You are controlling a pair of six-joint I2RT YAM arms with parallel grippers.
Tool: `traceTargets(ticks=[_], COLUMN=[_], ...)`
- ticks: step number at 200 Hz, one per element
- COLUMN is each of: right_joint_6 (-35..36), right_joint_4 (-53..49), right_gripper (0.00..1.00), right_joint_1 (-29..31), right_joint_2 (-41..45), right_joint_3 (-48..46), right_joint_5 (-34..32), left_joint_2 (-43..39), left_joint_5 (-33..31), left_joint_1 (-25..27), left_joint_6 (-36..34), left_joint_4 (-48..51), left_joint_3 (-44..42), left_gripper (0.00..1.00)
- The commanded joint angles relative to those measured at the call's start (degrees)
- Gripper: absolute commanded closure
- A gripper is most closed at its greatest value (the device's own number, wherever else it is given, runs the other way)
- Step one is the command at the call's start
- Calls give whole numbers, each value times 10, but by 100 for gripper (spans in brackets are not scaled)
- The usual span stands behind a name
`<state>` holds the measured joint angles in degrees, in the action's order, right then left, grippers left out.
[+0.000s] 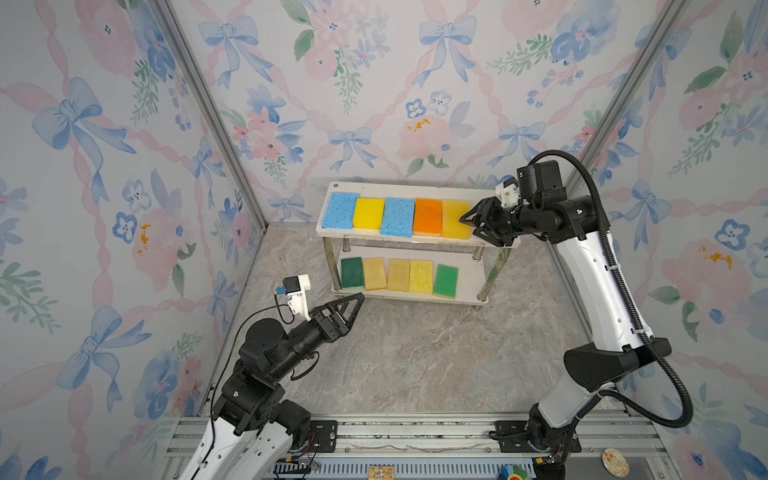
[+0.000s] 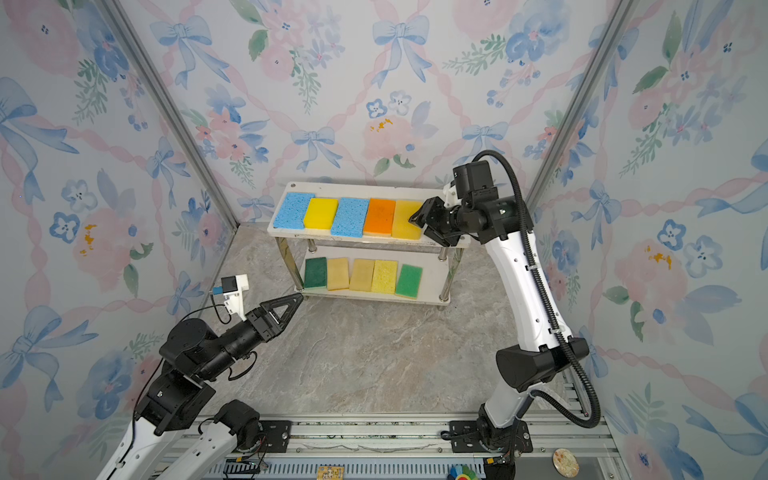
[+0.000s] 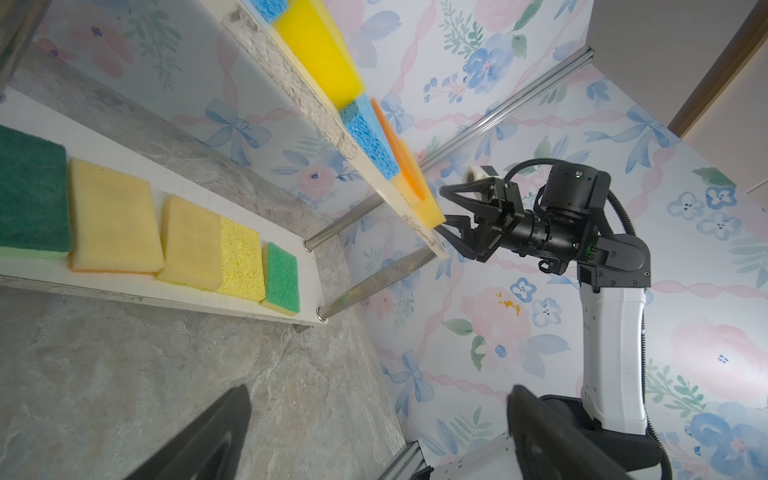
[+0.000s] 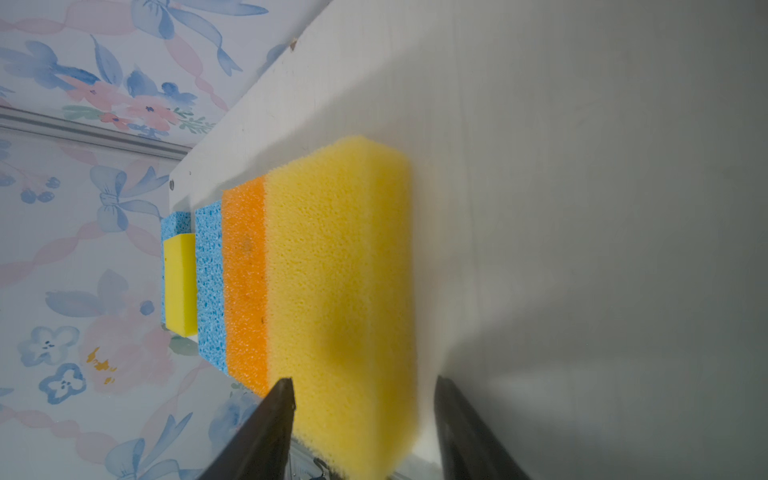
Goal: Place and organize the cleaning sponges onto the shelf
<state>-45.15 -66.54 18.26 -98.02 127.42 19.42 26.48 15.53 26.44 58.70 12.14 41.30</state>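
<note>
Cleaning sponges (image 1: 398,217) fill the small two-tier white-board shelf (image 1: 415,190) with chrome legs, five on each tier. The deep-yellow rectangular foam sponge (image 4: 340,266) lies on the top board between the right gripper's (image 4: 363,380) spread fingers, unclamped, with one tip just beside its edge. The left gripper (image 3: 379,390) hovers empty with its fingers wide apart and the lower tier ahead of them.

Five sponges (image 1: 397,217) are lying side by side on the shelf's (image 1: 331,259) top board (image 1: 415,189), five more on its bottom board (image 1: 471,279).

No legible text, no labels, no numbers
</note>
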Motion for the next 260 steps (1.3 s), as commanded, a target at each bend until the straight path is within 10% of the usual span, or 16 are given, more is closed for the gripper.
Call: traceTargets(ticks=[1,6,123,182,260], right_joint_6=[8,10,90,295,341], right_joint_4=[-12,-11,248,532,513], right_gripper=[20,0,3,3,3], right_joint_1=[-6,-6,-37,-41,-41], right_joint_2=[14,16,250,465,616], right_joint_3=[-4,-4,-299,-579,-701], right_joint_5=[-3,-4,-100,-175,-152], left_joint_2=[4,4,-7,-53,-117], left_joint_5=[12,12,9,-45,-97], left_joint_1=[-6,-5,-11,-13,-13], left_joint_6=[-7,-7,-7,-10,-79], left_joint_4=[1,1,1,9,62], left_joint_3=[-1,-1,-10,-39,-51], left_gripper=[2,2,2,2,2])
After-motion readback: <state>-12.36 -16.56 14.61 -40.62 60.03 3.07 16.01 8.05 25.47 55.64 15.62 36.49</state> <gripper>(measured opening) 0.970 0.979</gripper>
